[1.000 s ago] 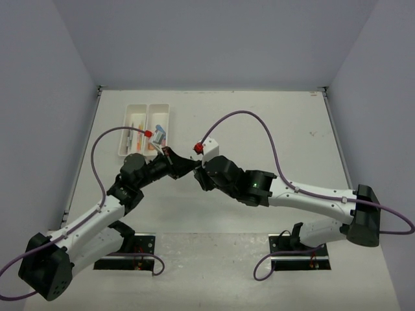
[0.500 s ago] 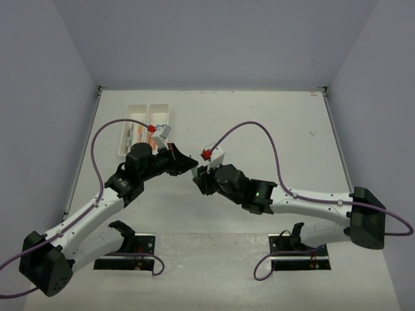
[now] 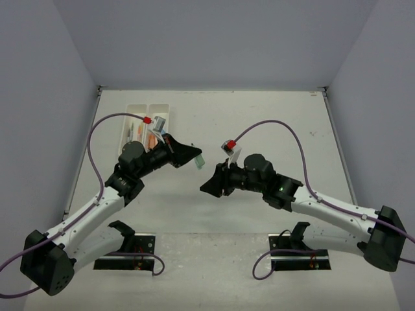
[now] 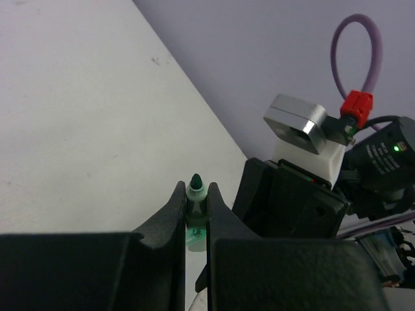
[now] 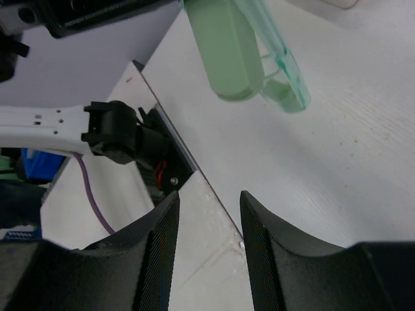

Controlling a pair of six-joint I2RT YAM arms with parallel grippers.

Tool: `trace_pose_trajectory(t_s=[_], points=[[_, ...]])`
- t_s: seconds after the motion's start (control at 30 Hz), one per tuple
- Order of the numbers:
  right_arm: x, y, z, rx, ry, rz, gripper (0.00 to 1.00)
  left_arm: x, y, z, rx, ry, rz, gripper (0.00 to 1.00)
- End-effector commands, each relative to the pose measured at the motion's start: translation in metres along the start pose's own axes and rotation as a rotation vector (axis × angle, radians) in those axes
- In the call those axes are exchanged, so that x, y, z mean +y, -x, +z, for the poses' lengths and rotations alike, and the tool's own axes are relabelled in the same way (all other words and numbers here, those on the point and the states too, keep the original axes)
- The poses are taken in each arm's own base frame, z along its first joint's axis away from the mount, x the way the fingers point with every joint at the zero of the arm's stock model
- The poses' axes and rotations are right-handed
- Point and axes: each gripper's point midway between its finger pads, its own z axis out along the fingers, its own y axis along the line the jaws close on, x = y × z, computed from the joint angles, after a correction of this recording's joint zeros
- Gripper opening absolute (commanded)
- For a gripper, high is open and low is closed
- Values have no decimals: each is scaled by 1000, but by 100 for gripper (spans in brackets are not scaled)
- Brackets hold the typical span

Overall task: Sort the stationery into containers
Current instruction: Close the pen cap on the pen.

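Pinched tight in the left gripper (image 3: 194, 155) over the middle of the table (image 3: 272, 123): a green marker (image 3: 200, 161), long axis crosswise to the fingers (image 4: 175, 214), dark tip aimed up and toward the back, away from the right gripper (image 3: 207, 186). Met there by parted jaws, grasping nothing, just apart. At the far-left corner, white trays (image 3: 137, 110).

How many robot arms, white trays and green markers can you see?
Robot arms: 2
White trays: 2
Green markers: 1
Total: 5
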Motion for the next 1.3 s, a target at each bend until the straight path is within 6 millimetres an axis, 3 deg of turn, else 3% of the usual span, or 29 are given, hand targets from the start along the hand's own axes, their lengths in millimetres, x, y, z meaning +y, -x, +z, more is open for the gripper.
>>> trace_pose_trajectory(t_s=[0.0, 0.13, 0.37, 0.6, 0.83, 1.0, 1.13, 1.2, 1.23, 1.27], points=[[34, 20, -5, -22, 203, 59, 43, -30, 3, -1, -5, -165, -1, 0], [34, 32, 2, -39, 219, 83, 43, -35, 1, -3, 6, -191, 0, 0], [24, 54, 6, -85, 192, 102, 51, -44, -2, -8, 26, -230, 5, 0], [31, 75, -3, -130, 221, 79, 44, -45, -12, -11, 62, -253, 20, 0], [50, 85, -13, -145, 288, 47, 39, -41, -21, -10, 86, -254, 25, 0], [53, 90, -12, -153, 292, 38, 37, -46, -25, -10, 108, -285, 31, 0], [55, 90, -9, -139, 308, 23, 21, -46, -23, -9, 107, -276, 35, 0], [55, 90, -10, -144, 312, 1, 6, -44, -23, -9, 113, -260, 34, 0], [54, 89, -11, -146, 310, -9, 0, -44, -23, -9, 112, -259, 38, 4], [52, 88, -12, -150, 305, -15, 0, -45, -22, -9, 111, -261, 40, 16]])
